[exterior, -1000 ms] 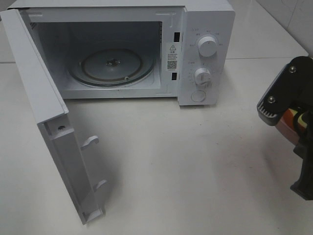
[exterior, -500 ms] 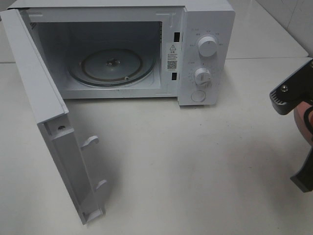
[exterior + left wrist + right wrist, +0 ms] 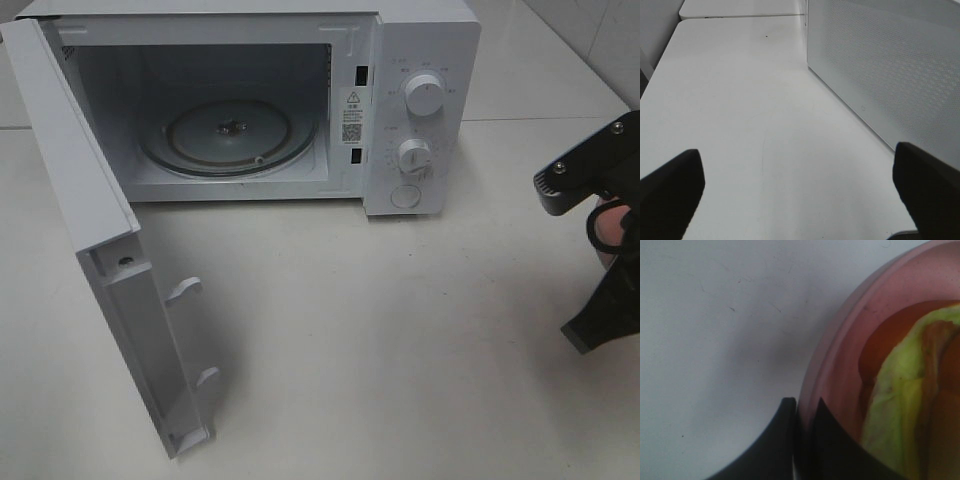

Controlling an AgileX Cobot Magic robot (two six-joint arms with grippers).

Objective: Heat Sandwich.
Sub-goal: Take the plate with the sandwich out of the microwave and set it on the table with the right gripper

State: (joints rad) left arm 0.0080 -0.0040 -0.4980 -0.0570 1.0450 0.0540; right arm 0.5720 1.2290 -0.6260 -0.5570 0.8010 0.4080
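A matte white table (image 3: 400,340) carries everything; behind the microwave a seam splits it from a second white tabletop (image 3: 530,70), and a pale tiled wall (image 3: 600,30) shows at the far right corner. One white microwave (image 3: 250,100) stands at the back with its door (image 3: 110,260) swung fully open to the left side; the door's inner face bears two white latch hooks (image 3: 185,290). The front panel to the right of the cavity has two round knobs (image 3: 424,96) and one round button (image 3: 406,196) below them. Inside the cavity lies one glass turntable (image 3: 228,138) with nothing on it. Well to the right of the microwave, at the picture's edge, the right gripper (image 3: 802,440) is pinched narrowly on the rim of one pink plate (image 3: 840,365); the sandwich (image 3: 900,405) lies on that plate, its yellow-green lettuce and reddish layers showing in the right wrist view. The left gripper (image 3: 800,185) hangs over bare table beside the microwave's perforated side wall (image 3: 890,65), jaws spread wide, holding nothing.
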